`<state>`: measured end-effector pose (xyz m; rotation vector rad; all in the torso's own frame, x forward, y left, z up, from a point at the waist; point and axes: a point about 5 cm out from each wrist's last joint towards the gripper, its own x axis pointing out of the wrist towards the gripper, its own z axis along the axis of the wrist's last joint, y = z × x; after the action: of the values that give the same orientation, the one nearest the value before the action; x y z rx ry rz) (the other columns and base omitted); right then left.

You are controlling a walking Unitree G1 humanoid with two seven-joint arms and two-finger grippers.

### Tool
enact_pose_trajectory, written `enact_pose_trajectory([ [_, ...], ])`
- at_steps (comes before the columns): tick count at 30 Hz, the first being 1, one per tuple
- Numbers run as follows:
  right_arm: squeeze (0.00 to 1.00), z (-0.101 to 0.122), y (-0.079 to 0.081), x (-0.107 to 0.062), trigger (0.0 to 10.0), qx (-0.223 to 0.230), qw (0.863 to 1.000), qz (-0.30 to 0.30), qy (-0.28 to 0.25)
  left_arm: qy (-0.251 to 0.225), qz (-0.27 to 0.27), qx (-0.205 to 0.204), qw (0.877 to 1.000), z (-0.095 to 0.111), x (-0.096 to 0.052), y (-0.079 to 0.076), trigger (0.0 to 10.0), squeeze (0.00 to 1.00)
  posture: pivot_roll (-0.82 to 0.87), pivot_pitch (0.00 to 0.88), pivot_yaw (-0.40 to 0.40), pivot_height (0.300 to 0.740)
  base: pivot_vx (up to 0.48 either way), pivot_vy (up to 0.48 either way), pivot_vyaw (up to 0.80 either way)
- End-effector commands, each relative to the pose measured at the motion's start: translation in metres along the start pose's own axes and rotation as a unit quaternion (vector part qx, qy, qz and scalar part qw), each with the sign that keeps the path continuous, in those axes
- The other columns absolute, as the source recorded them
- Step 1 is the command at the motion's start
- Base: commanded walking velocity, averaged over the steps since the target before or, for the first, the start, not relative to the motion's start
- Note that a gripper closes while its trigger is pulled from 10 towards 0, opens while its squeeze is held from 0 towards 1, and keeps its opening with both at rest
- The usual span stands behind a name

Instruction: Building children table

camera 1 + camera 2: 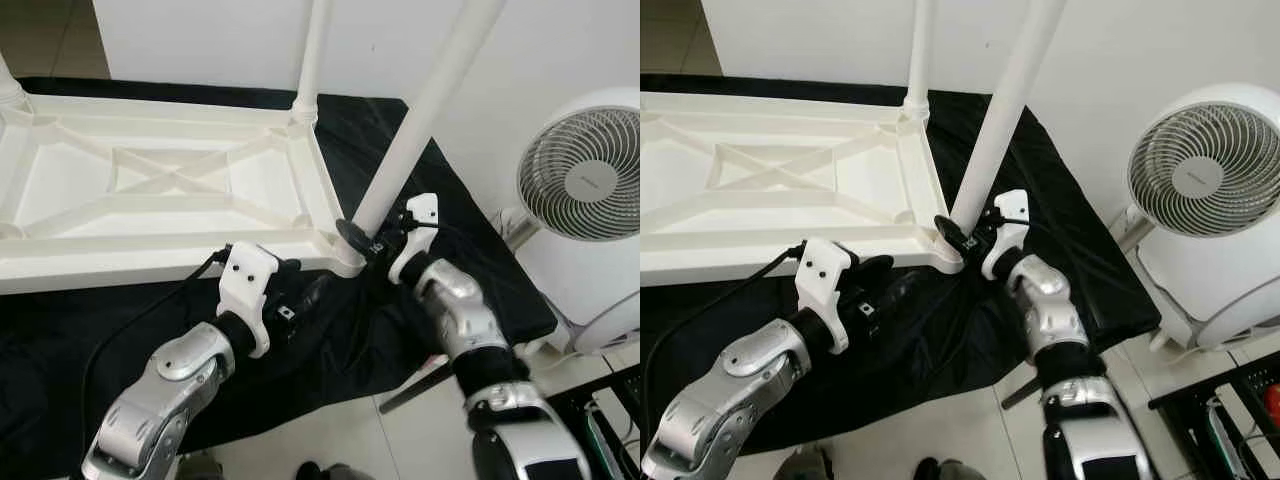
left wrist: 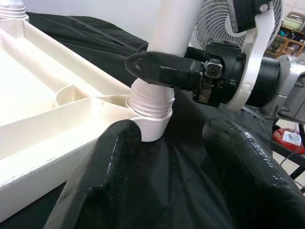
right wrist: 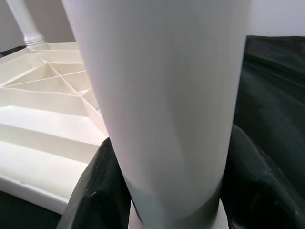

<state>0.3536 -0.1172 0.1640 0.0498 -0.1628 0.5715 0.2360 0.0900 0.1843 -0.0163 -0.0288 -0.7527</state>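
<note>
The white tabletop (image 1: pixel 150 190) lies upside down on a black cloth (image 1: pixel 400 330), ribs up, so its corner sockets face upward to take legs. At the corner socket (image 2: pixel 151 125) nearest the robot, the right gripper (image 1: pixel 368 238) is clamped on the leg (image 1: pixel 420 120) just above the socket, its threaded end seated there, likely to screw it in. The left gripper (image 1: pixel 305 300) waits just beside that corner, fingers (image 2: pixel 112 157) apart, holding nothing, while another leg (image 1: pixel 312 55) stands upright at the far corner.
</note>
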Motion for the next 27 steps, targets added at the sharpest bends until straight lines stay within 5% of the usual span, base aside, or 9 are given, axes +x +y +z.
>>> enact_pose_trajectory([
  [1, 0.00, -0.019, -0.009, -0.014, 10.0, 0.019, 0.998, -0.052, 0.038, 0.007, -0.029, -0.007, 1.000, -0.003, 0.000, -0.007, 10.0, 0.00, 0.20, 0.173, -0.155, 0.740, 0.000, 0.000, 0.00],
  [9, 0.00, -0.022, 0.019, -0.012, 10.0, 0.057, 0.984, -0.169, 0.015, 0.008, -0.025, -0.014, 1.000, -0.006, 0.000, -0.007, 10.0, 0.00, 0.19, 0.178, -0.149, 0.740, 0.000, 0.000, 0.00],
  [10, 0.00, -0.019, 0.022, -0.011, 10.0, 0.065, 0.974, -0.217, 0.004, 0.006, -0.024, -0.016, 1.000, -0.006, 0.001, -0.007, 10.0, 0.00, 0.19, 0.178, -0.149, 0.740, 0.000, 0.000, 0.00],
  [18, 0.00, -0.010, 0.024, -0.006, 10.0, 0.055, 0.970, -0.236, -0.004, 0.003, -0.025, -0.018, 1.000, -0.005, 0.002, -0.008, 10.0, 0.00, 0.19, 0.178, -0.152, 0.740, 0.000, 0.000, 0.00],
  [19, 0.40, -0.009, 0.023, -0.007, 10.0, 0.054, 0.971, -0.233, -0.005, 0.003, -0.024, -0.017, 1.000, -0.005, 0.002, -0.007, 10.0, 0.00, 0.19, 0.178, -0.152, 0.740, 0.000, 0.000, 0.00],
  [20, 0.40, -0.009, 0.023, -0.007, 10.0, 0.054, 0.971, -0.233, -0.005, 0.003, -0.024, -0.017, 1.000, -0.005, 0.002, -0.007, 10.0, 0.00, 0.19, 0.178, -0.152, 0.740, 0.000, 0.000, 0.00],
  [21, 1.00, -0.009, 0.022, -0.009, 10.0, 0.059, 0.970, -0.234, -0.005, 0.002, -0.023, -0.017, 1.000, -0.004, 0.002, -0.007, 10.0, 0.00, 0.19, 0.177, -0.161, 0.740, 0.000, 0.000, 0.00],
  [27, 1.00, -0.001, 0.014, -0.014, 10.0, 0.061, 0.982, -0.178, -0.018, -0.002, -0.018, -0.016, 1.000, -0.003, 0.002, -0.007, 10.0, 0.00, 0.19, 0.173, -0.167, 0.740, 0.000, 0.000, 0.00],
])
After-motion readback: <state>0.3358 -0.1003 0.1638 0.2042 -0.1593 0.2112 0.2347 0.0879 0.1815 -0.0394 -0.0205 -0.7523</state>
